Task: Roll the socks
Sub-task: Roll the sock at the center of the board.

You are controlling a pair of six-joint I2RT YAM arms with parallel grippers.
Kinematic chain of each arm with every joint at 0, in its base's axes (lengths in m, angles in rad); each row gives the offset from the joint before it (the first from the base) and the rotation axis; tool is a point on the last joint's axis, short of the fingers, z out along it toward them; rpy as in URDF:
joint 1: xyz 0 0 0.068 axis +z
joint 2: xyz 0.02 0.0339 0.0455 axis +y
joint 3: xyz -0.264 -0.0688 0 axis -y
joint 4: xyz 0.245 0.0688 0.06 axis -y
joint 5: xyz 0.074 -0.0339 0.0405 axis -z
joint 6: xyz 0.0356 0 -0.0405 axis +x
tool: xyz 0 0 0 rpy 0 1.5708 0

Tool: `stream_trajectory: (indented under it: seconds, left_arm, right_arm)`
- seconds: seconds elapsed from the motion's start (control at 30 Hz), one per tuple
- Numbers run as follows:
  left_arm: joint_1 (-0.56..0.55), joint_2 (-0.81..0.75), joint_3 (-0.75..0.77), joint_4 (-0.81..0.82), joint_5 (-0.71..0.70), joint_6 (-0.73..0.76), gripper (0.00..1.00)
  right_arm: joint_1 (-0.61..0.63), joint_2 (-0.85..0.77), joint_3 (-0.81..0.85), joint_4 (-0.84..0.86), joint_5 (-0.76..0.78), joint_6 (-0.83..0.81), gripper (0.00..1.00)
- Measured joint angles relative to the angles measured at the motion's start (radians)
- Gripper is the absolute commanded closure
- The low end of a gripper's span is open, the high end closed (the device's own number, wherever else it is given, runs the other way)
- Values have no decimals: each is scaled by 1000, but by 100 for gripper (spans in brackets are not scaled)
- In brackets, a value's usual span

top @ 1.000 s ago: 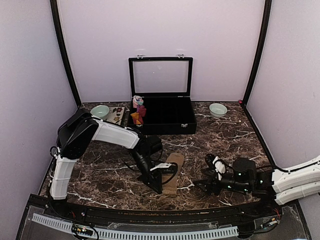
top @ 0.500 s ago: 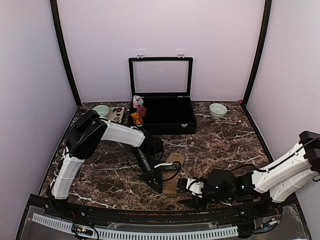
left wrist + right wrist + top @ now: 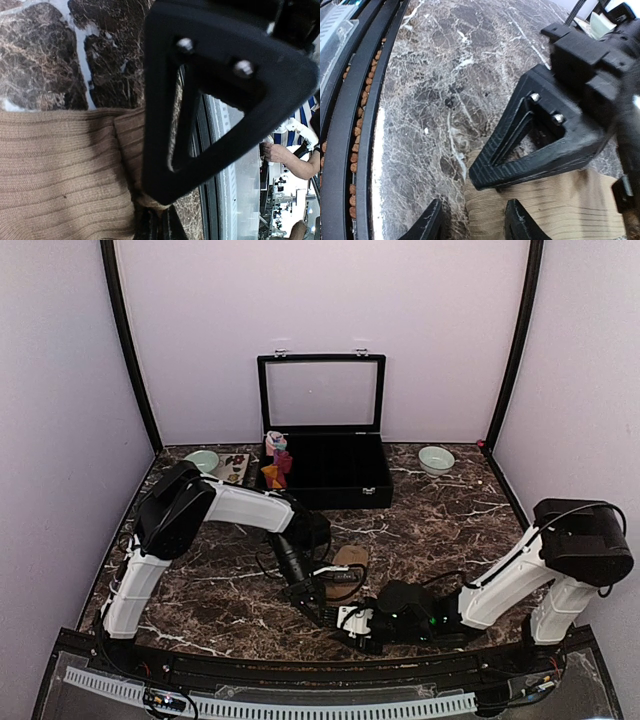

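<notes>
left jaws: clamped on tan sock (image 3: 60, 170); right jaws: apart, straddling its edge

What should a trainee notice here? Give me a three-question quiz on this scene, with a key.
1. True or false: the black box has its lid shut.
2. Which sock does the left gripper touch? A) red-maroon B) tan C) pink
3. How many bowls stand on the table?

Key: 1 false, the lid stands open. 2 B, the tan sock. 3 two, one at each side of the box.
</notes>
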Motion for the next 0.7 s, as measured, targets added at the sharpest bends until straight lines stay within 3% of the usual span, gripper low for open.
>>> stream_trajectory:
  seconds: [0.13, 0.27, 0.33, 0.5, 0.6, 0.67, 0.7]
  left_arm:
    - [-2, 0, 3, -3, -6, -3, 100]
    - [-4, 0, 3, -3, -10, -3, 95]
    - [-4, -2, 3, -3, -14, -5, 84]
    - [-11, -31, -12, 0, -28, -31, 61]
    - [-21, -64, -32, 19, -52, -47, 53]
    - [-26, -90, -53, 42, -69, -61, 27]
    - [-27, -103, -68, 54, -71, -64, 25]
  right_arm:
    - [-7, 52, 2, 53, -2, 3, 66]
    - [-11, 60, -1, 80, -3, 19, 84]
    - [-12, 60, -6, 89, -3, 34, 95]
    - [-12, 48, -36, 116, 5, 88, 100]
    - [-11, 42, -45, 117, 5, 122, 100]
    - [-11, 42, -47, 118, 5, 145, 100]
    - [-11, 42, -48, 118, 5, 156, 100]
